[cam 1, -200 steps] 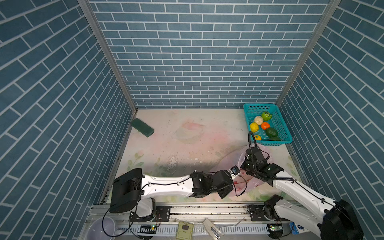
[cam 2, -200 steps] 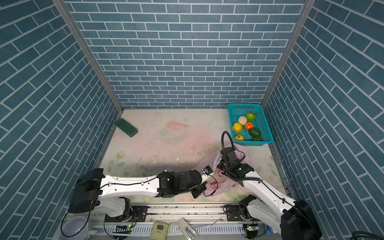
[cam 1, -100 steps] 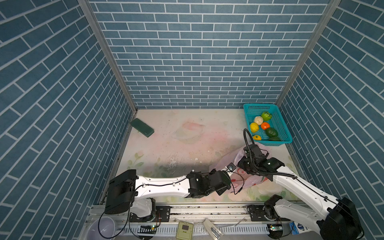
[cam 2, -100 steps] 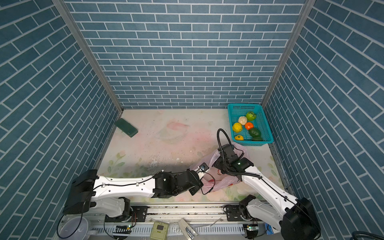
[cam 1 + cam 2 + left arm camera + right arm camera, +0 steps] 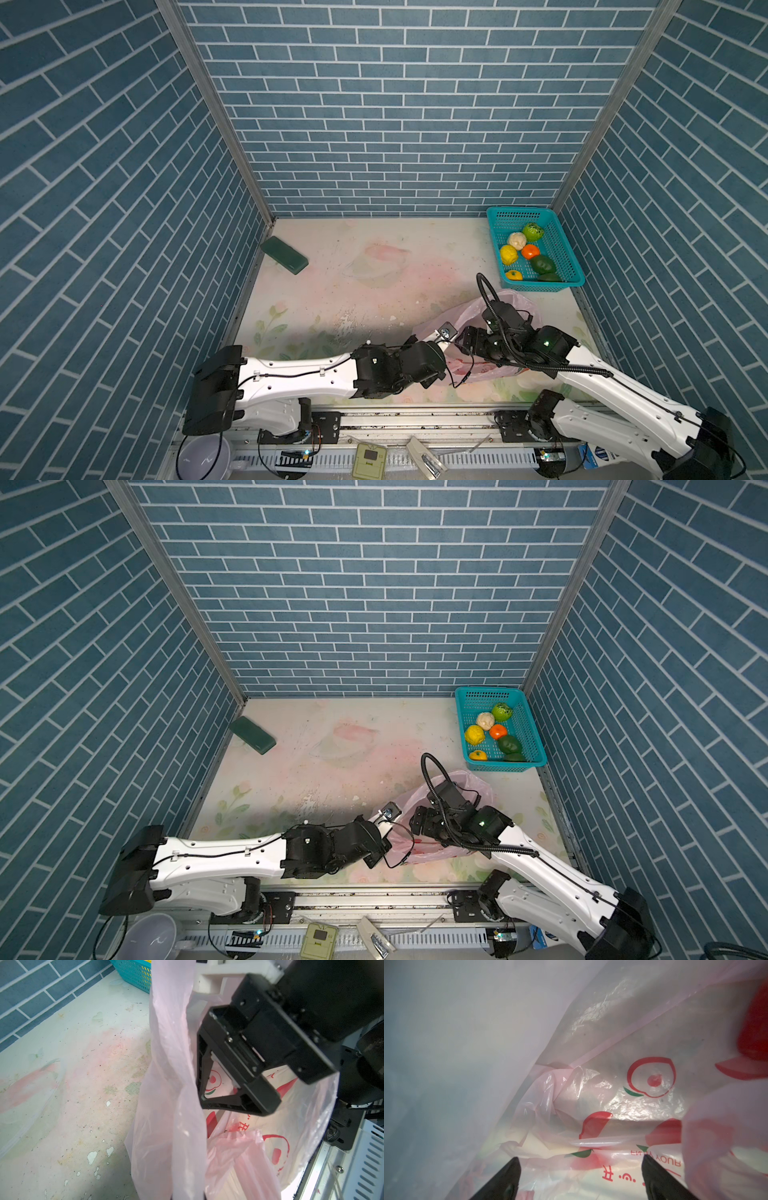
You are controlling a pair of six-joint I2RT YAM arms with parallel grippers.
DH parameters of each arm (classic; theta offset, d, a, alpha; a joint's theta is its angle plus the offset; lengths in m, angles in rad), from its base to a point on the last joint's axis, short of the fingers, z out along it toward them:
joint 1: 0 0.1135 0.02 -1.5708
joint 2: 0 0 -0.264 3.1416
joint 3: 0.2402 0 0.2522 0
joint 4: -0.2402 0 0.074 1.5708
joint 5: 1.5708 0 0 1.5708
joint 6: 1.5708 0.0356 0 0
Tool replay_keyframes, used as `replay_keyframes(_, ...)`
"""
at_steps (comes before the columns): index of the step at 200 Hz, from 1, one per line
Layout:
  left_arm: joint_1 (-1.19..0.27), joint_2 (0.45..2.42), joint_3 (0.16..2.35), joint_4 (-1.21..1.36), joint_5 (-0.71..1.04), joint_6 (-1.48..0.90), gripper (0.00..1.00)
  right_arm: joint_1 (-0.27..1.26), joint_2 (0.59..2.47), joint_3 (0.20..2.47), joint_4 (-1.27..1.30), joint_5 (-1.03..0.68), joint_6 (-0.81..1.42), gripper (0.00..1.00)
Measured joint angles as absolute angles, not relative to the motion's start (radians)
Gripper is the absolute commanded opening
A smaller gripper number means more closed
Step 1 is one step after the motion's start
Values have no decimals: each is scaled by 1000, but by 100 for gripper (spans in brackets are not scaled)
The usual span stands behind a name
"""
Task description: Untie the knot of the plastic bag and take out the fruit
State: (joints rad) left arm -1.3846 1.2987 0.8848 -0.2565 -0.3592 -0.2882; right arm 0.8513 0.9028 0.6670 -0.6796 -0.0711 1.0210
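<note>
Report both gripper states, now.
Left gripper: closed on the plastic bag.
Right gripper: open inside the bag, holding nothing.

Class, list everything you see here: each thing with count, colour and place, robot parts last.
plastic bag: one, translucent pink with red print, front right of table, mouth open.
basket: one, teal, back right corner.
fruit: seven, cream, light green, yellow, orange, two dark green, yellow-orange, all in basket.
block: one, dark green, back left by wall.
table: one, pale floral, under everything.
walls: three, blue brick, around table.
left gripper: one, black, shut on plastic bag edge.
right gripper: one, black, open, inside bag mouth.
</note>
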Motion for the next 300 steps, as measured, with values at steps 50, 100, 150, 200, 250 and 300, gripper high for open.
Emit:
replay_keyframes(50, -1385, 1271, 817, -307, -345, -349, 0, 979, 910, 520, -611, -60, 1021, 89)
replay_keyframes(100, -1385, 1272, 812, -381, -335, -374, 0, 1003, 932, 506, -554, -4, 1025, 91)
replay_keyframes(150, -1385, 1341, 949, -435, -311, -362, 0, 930, 960, 616, -700, 67, 1047, 94)
replay_keyframes(200, -1386, 1453, 1017, -422, -278, -342, 0, 803, 958, 693, -833, 159, 1088, 95)
replay_keyframes(250, -1389, 1504, 1067, -421, -278, -343, 0, 723, 972, 692, -875, 329, 1091, 96)
replay_keyframes(300, -1393, 1402, 1040, -485, -387, -389, 0, 709, 1090, 658, -639, 207, 1007, 96)
